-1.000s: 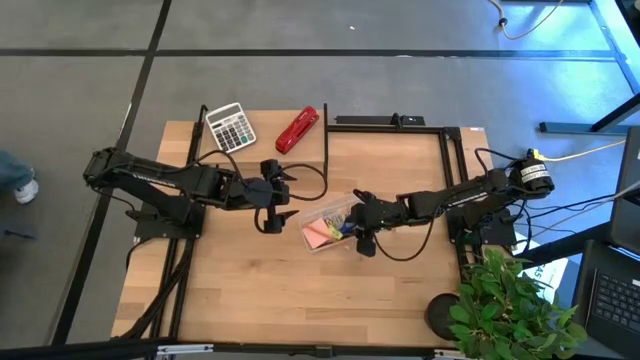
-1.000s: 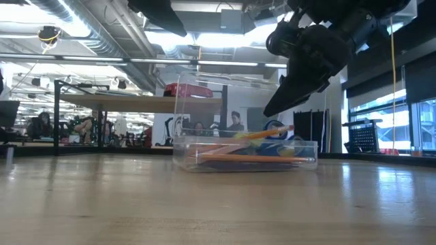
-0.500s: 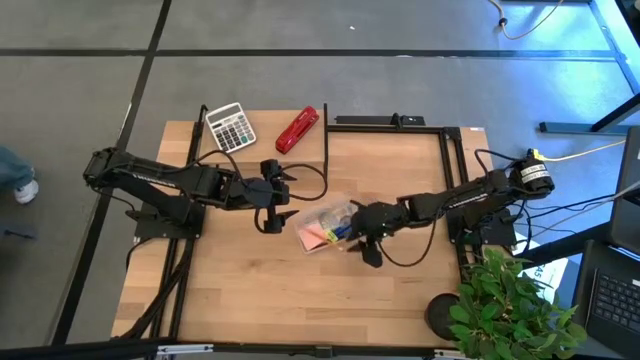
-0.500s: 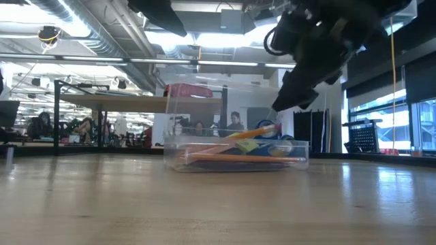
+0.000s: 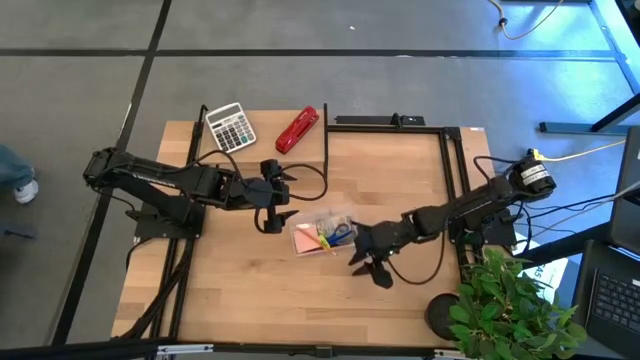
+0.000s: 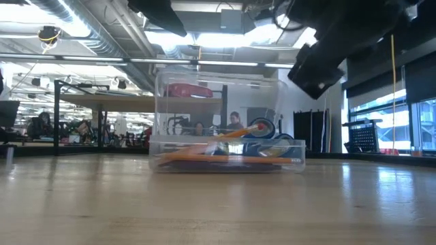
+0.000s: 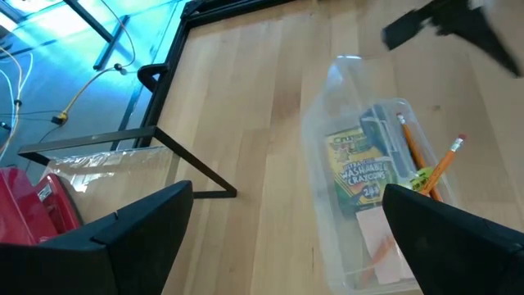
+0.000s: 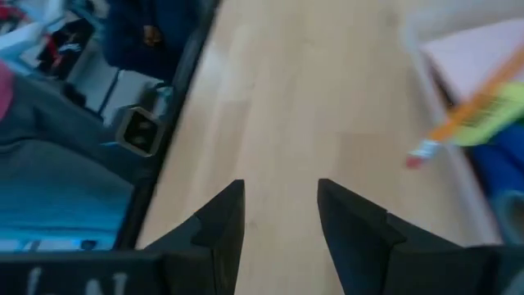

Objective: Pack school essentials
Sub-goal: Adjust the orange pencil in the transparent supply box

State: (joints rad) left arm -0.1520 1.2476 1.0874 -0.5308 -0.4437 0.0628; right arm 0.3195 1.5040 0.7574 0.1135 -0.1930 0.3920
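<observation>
A clear plastic box (image 5: pixel 322 235) sits flat on the table with its lid standing open (image 6: pixel 218 102). It holds a pink sticky-note pad (image 5: pixel 306 240), blue-handled scissors (image 5: pixel 341 234), orange pencils (image 7: pixel 438 168) and a crayon pack (image 7: pixel 360 168). My right gripper (image 5: pixel 370 272) is open and hovers off the box's near right corner, touching nothing; its wrist view shows the pink pad (image 8: pixel 483 49) and a pencil (image 8: pixel 458 123) off to one side. My left gripper (image 5: pixel 288 197) is wide open just left of the box, above the table.
A white-grey calculator (image 5: pixel 230 127) and a red stapler (image 5: pixel 298 130) lie near the far edge. A black frame (image 5: pixel 390 122) runs along the far right of the table. A potted plant (image 5: pixel 510 310) stands at the near right corner. Bare wood lies along the near side.
My right gripper has drawn back from the box's right side toward the near edge and a little right. The box has slid a short way left along the table and turned slightly. My left arm has kept still.
</observation>
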